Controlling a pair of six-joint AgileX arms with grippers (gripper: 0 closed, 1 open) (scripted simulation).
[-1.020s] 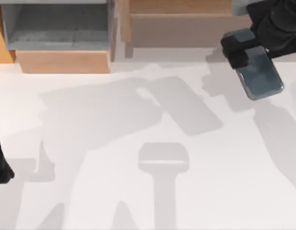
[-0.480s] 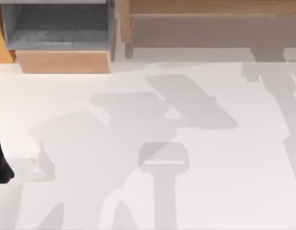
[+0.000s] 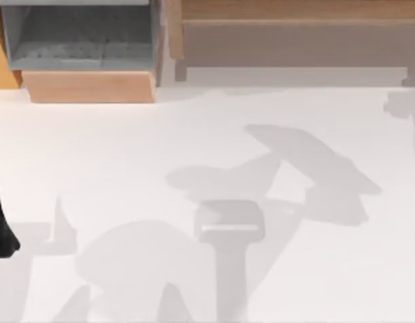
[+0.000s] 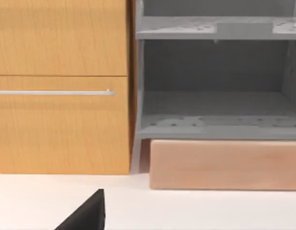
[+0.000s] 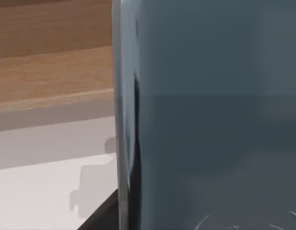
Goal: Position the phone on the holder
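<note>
- Phone + right arm gone from top view since 1 s ago; holder (image 3: 229,227) not in sight there.
- Left wrist: left arm parked at table's left edge.
- Right wrist: phone (image 5: 210,115) close up, prob in my right gripper; grip state can't tell. Placing still to do.

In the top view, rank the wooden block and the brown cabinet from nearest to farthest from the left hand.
1. Wooden block, back left, nearest the left hand parked at the left edge.
2. Brown cabinet, back right, farthest.
The right arm holds the phone aloft.
</note>
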